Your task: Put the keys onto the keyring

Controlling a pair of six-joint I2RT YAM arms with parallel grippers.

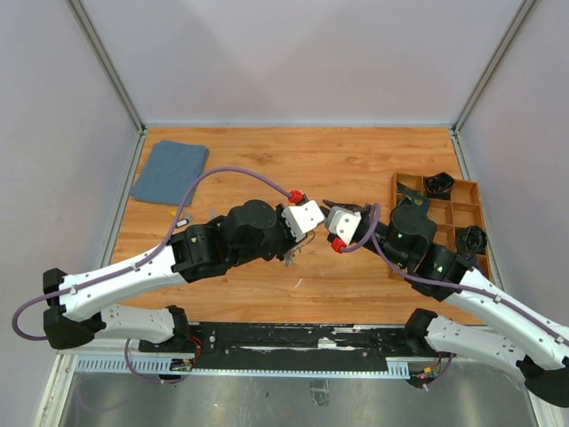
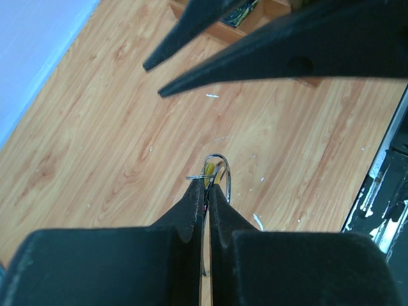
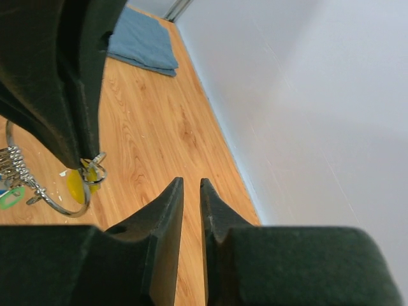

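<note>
My left gripper point(image 1: 296, 238) point(image 2: 208, 185) is shut on the keyring point(image 2: 224, 167), a thin silver wire loop that runs down between its fingers. A yellow-tagged key point(image 2: 215, 171) sits at the fingertips. In the right wrist view the keyring point(image 3: 64, 208) hangs below the left fingers with the yellow key point(image 3: 79, 183), several silver keys point(image 3: 13, 164) and a green tag point(image 3: 10, 197). My right gripper point(image 1: 325, 204) point(image 3: 191, 185) is slightly open and empty, its tips close to the left gripper, above the wooden table point(image 1: 267, 169).
A blue cloth point(image 1: 169, 173) lies at the back left, with a small yellow item point(image 1: 176, 214) beside it. A wooden compartment tray point(image 1: 468, 203) with black parts stands at the right. A small silver piece point(image 1: 298, 283) lies near the front.
</note>
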